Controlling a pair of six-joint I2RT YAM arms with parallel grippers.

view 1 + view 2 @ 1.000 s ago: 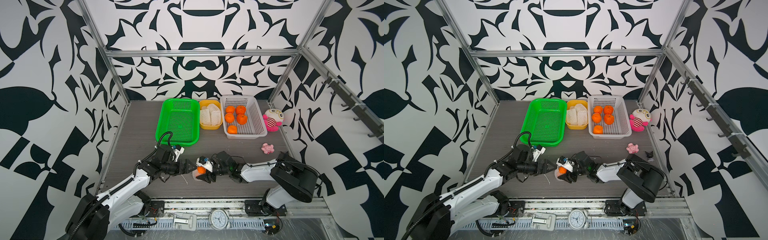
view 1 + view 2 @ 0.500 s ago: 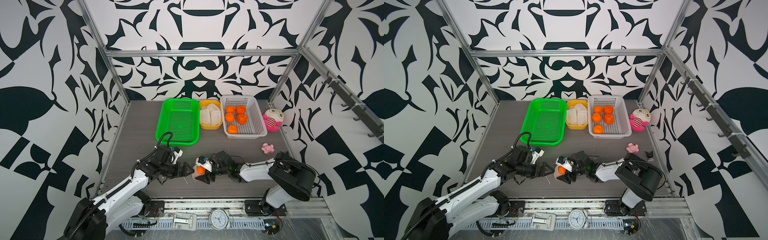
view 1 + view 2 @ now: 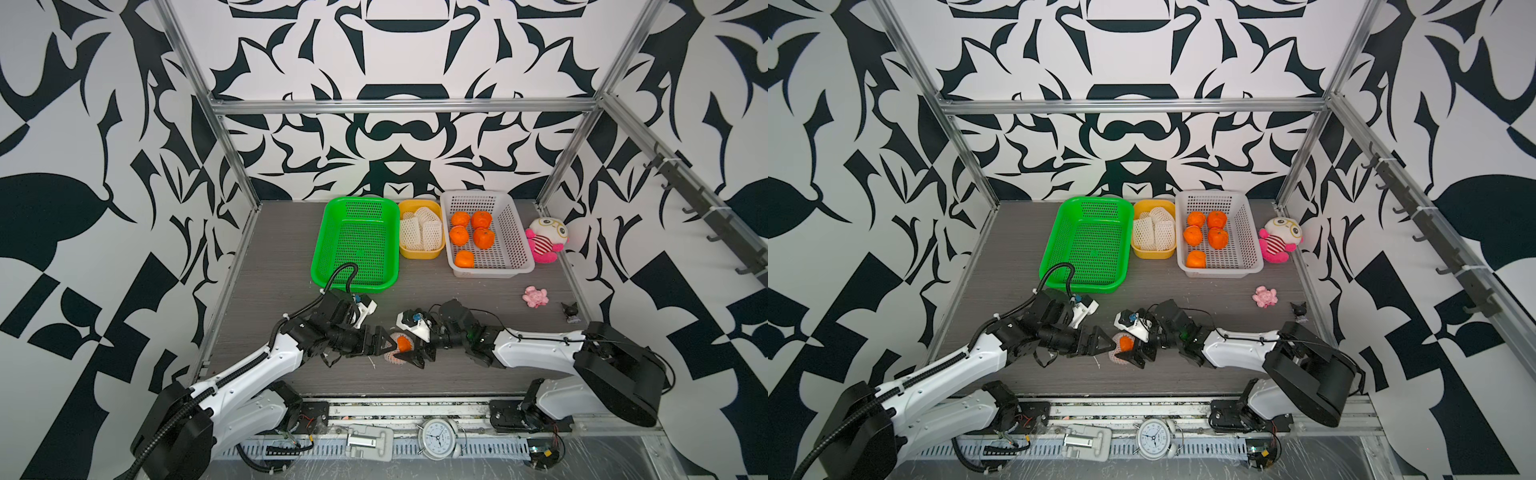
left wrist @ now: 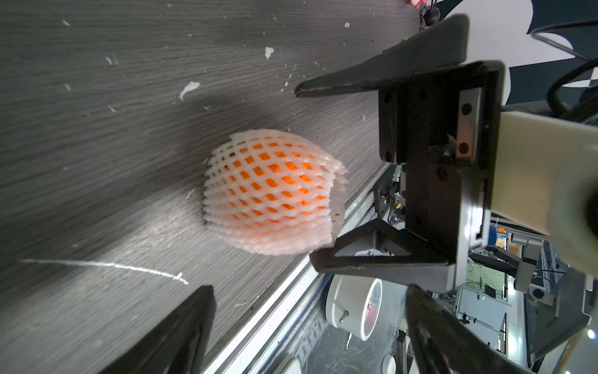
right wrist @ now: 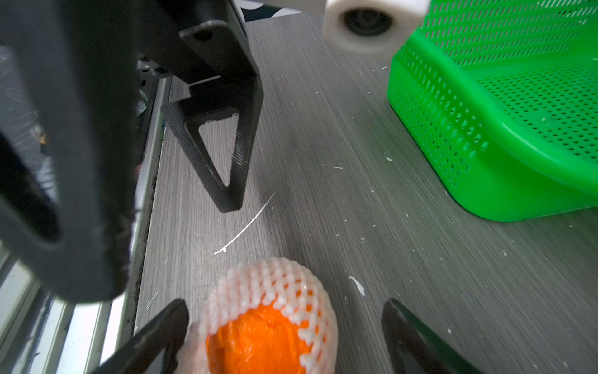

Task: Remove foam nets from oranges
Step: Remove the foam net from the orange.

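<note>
A round, dimpled orange (image 5: 259, 343) sits half-sleeved in a soft white diamond-mesh foam net (image 4: 268, 194) near the grey woodgrain tabletop (image 4: 97, 129) front edge. The right pincer (image 5: 284, 306) stands wide apart around it. The left pincer (image 4: 309, 291), also apart, hovers beside, empty.

One orange (image 5: 259, 340) rests on the table near the green basket's (image 3: 355, 245) front right corner, mostly sheathed in a white diamond-mesh foam net (image 4: 271, 197) with one end bare, while flattened empty nets (image 3: 431, 235) lie piled just right of that basket and five bare oranges (image 3: 459, 235) sit farther right.
</note>
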